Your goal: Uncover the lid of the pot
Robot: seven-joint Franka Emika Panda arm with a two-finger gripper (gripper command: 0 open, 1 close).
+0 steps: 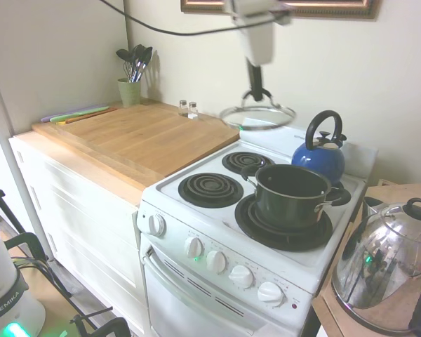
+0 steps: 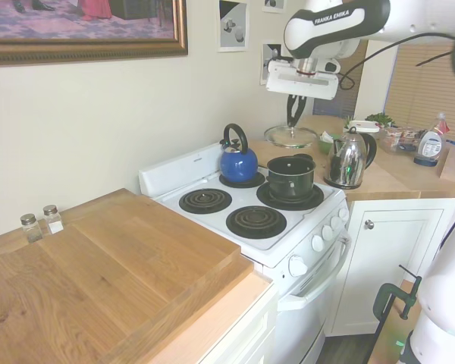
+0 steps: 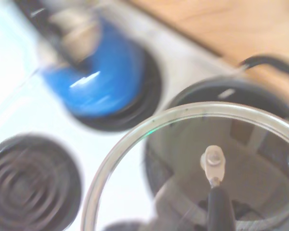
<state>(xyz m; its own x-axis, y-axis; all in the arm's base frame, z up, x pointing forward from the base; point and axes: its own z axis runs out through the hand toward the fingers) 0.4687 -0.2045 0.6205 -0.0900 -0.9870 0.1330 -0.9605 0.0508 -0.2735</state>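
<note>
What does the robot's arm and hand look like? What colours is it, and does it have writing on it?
The arm is smooth, round and white, with a black band that says FRANKA EMIKA in white letters. Black cables run along it. A flat white block sits at the wrist, and under it is the hand with two thin dark fingers.

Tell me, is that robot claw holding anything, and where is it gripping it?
Yes. The gripper holds the glass lid by its black arched top handle, hanging in the air above the stove, clear of the open pot.
</note>
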